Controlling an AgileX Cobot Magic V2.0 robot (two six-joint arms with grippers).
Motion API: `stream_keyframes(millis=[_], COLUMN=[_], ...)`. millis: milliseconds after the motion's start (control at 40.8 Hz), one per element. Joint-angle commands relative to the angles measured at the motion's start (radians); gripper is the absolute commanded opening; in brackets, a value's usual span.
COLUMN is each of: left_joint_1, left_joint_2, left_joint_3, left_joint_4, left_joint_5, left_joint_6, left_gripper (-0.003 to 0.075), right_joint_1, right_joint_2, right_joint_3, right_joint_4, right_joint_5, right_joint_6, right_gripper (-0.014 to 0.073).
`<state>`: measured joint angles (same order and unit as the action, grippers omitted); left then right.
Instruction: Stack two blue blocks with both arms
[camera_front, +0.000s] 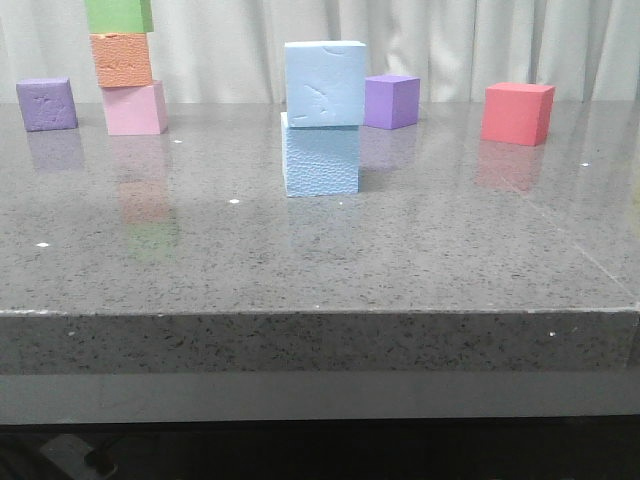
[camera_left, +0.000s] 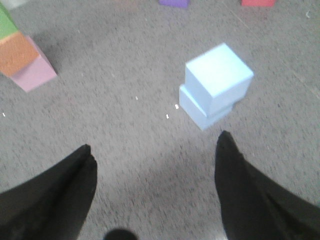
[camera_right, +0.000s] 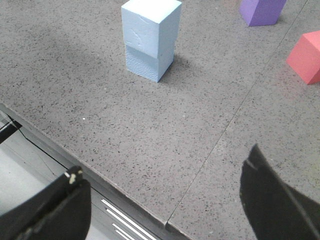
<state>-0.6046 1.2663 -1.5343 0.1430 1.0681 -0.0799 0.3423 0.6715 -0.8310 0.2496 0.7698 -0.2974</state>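
Blocks come first: your two blue blocks already stand as one stack near the middle of the desk (camera_front: 450, 270), the upper blue block (camera_front: 324, 82) resting on the lower blue block (camera_front: 321, 160), shifted a little to one side and twisted slightly, so the footing looks adequate rather than tidy. Your left hand (camera_left: 152, 162) hangs back from the stack with its fingers partly open and nothing between them; your right hand (camera_right: 162, 200) sits out over the desk's near edge, spread and likewise empty. Neither touches the stack, which suggests you can treat the stacking as done. The purple cube (camera_front: 391, 101) and red cube (camera_front: 517, 113) stand well apart behind.
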Motion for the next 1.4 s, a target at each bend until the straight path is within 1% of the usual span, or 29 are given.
stream_keyframes(millis=[0, 98, 196, 416, 661, 808, 882, 955, 1029, 1102, 1127, 1200, 1225, 1323, 1372], left_joint_1=[-0.008, -0.008, -0.008, -0.008, -0.008, -0.008, -0.008, -0.008, -0.008, -0.008, -0.008, -0.008, -0.008, -0.008, -0.008], left_joint_2=[-0.137, -0.249, -0.365, -0.607, -0.793, -0.829, -0.829, -0.829, -0.829, -0.829, -0.829, -0.829, -0.829, -0.829, -0.829], left_joint_3=[0.121, 0.268, 0.384, 0.566, 0.660, 0.689, 0.696, 0.705, 0.709, 0.708, 0.708, 0.708, 0.708, 0.708, 0.708], left_joint_4=[0.010, 0.017, 0.017, -0.009, -0.018, -0.029, -0.056, -0.093, -0.109, -0.105, -0.102, -0.102, -0.102, -0.102, -0.102], left_joint_5=[-0.126, -0.169, -0.174, -0.165, -0.167, -0.167, -0.171, -0.196, -0.215, -0.227, -0.230, -0.249, -0.256, -0.295, -0.305], left_joint_6=[-0.049, -0.068, -0.080, -0.080, -0.078, -0.062, -0.039, -0.011, -0.011, -0.009, -0.006, 0.007, 0.007, 0.007, 0.007], left_gripper=[0.0480, 0.0480, 0.0480, 0.0480, 0.0480, 0.0475, 0.0459, 0.0440, 0.0425, 0.0392, 0.0376, 0.0302, 0.0267, 0.0138, 0.0080], right_joint_1=[-0.004, -0.004, -0.004, -0.004, -0.004, -0.004, -0.004, -0.004, -0.004, -0.004, -0.004, -0.004, -0.004, -0.004, -0.004], right_joint_2=[-0.004, -0.004, -0.004, -0.004, -0.004, -0.004, -0.004, -0.004, -0.004, -0.004, -0.004, -0.004, -0.004, -0.004, -0.004], right_joint_3=[-0.024, -0.024, -0.024, -0.024, -0.024, -0.024, -0.024, -0.024, -0.024, -0.024, -0.024, -0.024, -0.024, -0.024, -0.024], right_joint_4=[0.018, 0.018, 0.018, 0.018, 0.018, 0.018, 0.018, 0.018, 0.018, 0.018, 0.018, 0.018, 0.019, 0.036, 0.038], right_joint_5=[-0.075, -0.075, -0.075, -0.075, -0.075, -0.075, -0.075, -0.075, -0.075, -0.072, -0.071, -0.064, -0.064, -0.063, -0.063], right_joint_6=[-0.009, -0.009, -0.009, -0.009, -0.009, -0.009, -0.009, -0.009, -0.009, -0.009, -0.009, -0.009, -0.009, -0.009, -0.009], right_gripper=[0.0612, 0.0612, 0.0612, 0.0612, 0.0612, 0.0612, 0.0612, 0.0592, 0.0525, 0.0408, 0.0348, 0.0187, 0.0125, -0.0064, -0.0125])
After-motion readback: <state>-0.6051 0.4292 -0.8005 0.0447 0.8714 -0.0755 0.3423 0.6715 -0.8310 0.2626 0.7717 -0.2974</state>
